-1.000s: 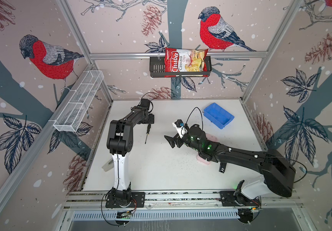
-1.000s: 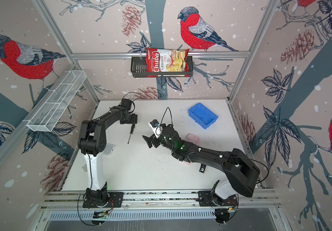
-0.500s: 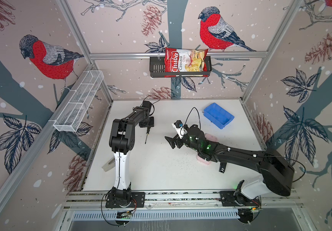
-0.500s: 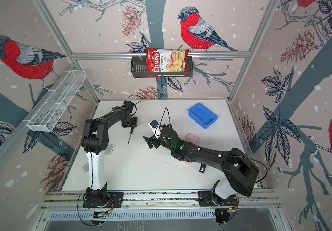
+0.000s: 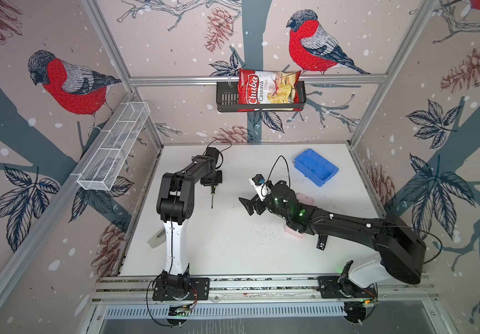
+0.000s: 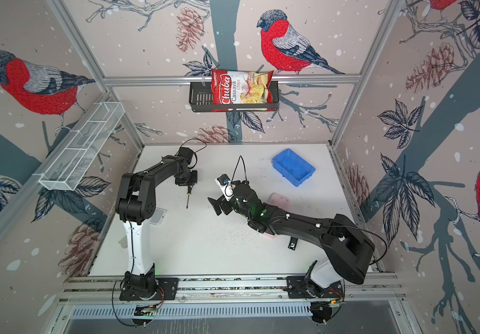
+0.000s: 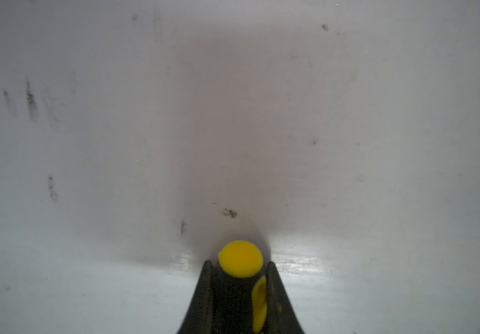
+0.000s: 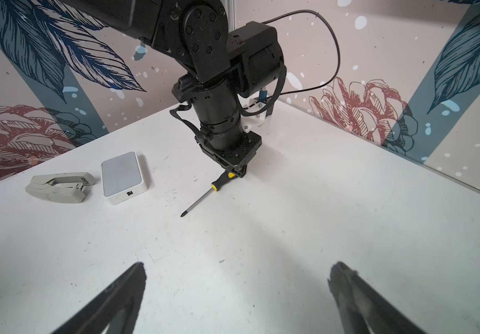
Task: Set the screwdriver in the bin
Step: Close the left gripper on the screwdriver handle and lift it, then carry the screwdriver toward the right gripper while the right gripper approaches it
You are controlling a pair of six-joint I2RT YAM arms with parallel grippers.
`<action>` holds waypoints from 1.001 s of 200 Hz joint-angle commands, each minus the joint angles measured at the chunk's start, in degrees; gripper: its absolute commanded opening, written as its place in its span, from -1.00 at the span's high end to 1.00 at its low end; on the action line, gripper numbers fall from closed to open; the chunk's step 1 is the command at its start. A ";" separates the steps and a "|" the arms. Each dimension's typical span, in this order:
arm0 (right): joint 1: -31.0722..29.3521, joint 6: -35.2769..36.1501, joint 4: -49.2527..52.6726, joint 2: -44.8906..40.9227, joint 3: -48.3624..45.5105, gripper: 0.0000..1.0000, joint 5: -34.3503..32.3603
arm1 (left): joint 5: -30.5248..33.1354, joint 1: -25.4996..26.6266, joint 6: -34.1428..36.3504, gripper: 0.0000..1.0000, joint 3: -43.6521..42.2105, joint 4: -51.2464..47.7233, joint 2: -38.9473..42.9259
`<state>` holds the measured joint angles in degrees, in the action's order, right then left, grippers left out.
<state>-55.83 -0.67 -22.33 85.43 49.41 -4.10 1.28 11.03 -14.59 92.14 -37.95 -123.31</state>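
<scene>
The right arm (image 5: 348, 228) is the biggest hazard. It lies stretched over the surface (image 5: 233, 248) with its wrist roughly between the screwdriver (image 8: 216, 186) and the bin (image 5: 316, 167), so a straight, low carry would probably clip it. The right tool (image 8: 238, 267) hangs released just above the surface, jaws wide apart and holding nothing, facing the screwdriver. If it moves in as well, the two tools could collide.

The bin stands near the far right corner, well apart from the screwdriver, and looks empty. Its walls are low and sloping, so a long thing let go off-centre may land across the rim and slide out.

The left tool (image 7: 238, 264) is clenched on the screwdriver's handle right at the yellow-capped end. The shaft tip seems to rest on the surface, left of centre. Such an end grip on a rounded handle leaves the whole shaft sticking out, and on lifting it may swing or twist loose. Any sideways move before lifting would drag the tip.

Readable writing: the red bag (image 5: 267, 89) in the black rack (image 5: 227, 99) on the back wall says "Chuba Cassava Chips". Smaller print on it is too fine to read.
</scene>
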 commanded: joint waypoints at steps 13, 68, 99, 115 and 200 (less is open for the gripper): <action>0.54 -2.54 -2.72 -0.65 -0.88 -0.99 0.19 | -0.09 0.05 -0.44 0.81 -0.30 -0.23 1.48; 0.93 -2.70 -2.52 -1.90 -0.80 -0.99 1.23 | -0.81 0.13 -1.12 0.83 0.65 0.76 5.33; 2.12 -4.29 -1.84 -4.30 -0.69 -0.99 3.32 | -4.32 0.14 -1.71 0.83 1.90 1.77 9.10; 2.95 -4.78 -1.52 -5.73 -0.65 -0.99 4.22 | -7.26 0.09 -1.55 0.85 1.83 3.71 11.36; 12.85 -18.06 -8.23 -12.43 -3.17 -0.99 16.19 | -26.13 0.64 -9.28 0.92 -7.76 23.63 25.74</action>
<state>-45.39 -12.36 -25.63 74.17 47.29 6.33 -15.18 11.29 -19.77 87.99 -25.78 -101.16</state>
